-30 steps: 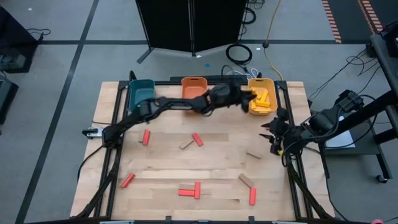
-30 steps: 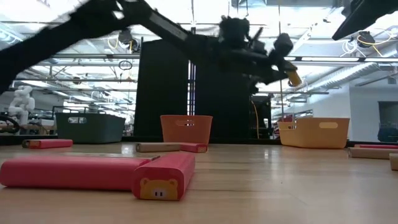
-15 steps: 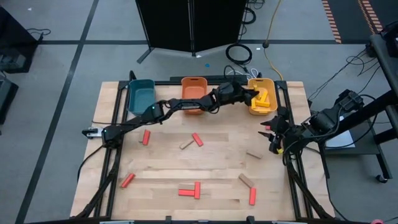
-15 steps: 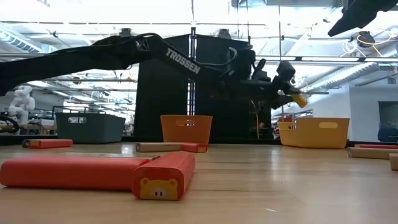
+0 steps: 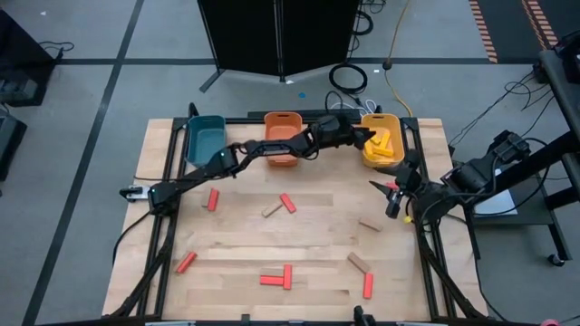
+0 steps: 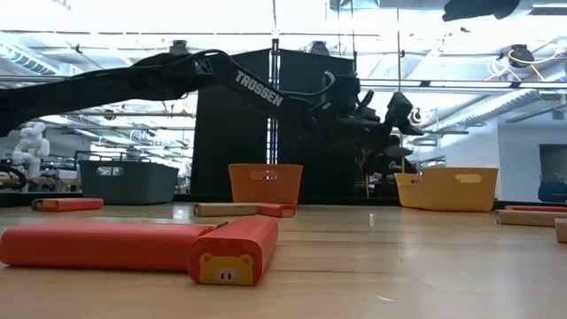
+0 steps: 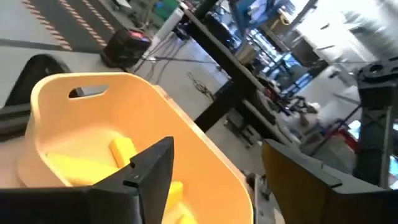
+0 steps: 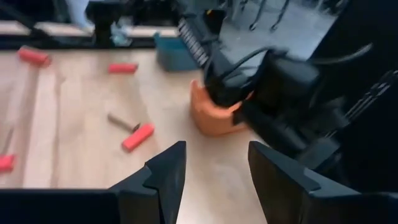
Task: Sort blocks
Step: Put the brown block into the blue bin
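- While the left gripper (image 5: pixel 360 138) hangs at the yellow bin's (image 5: pixel 395 119) nine-o'clock rim, its fingers spread wide and empty, yellow blocks (image 7: pixel 93 163) lie inside.
- Red blocks (image 5: pixel 275 279) and tan blocks (image 5: pixel 361 263) lie scattered across the table (image 5: pixel 236 235).
- At three o'clock, the right gripper (image 5: pixel 390 200) is parted, holding nothing.
- Risk: pulling back low could clip the bin and shove it.

Left arm (image 5: pixel 263 149) across the orange bin (image 5: pixel 283 127); open tabletop (image 5: pixel 317 231) between scattered blocks (image 5: pixel 287 202).
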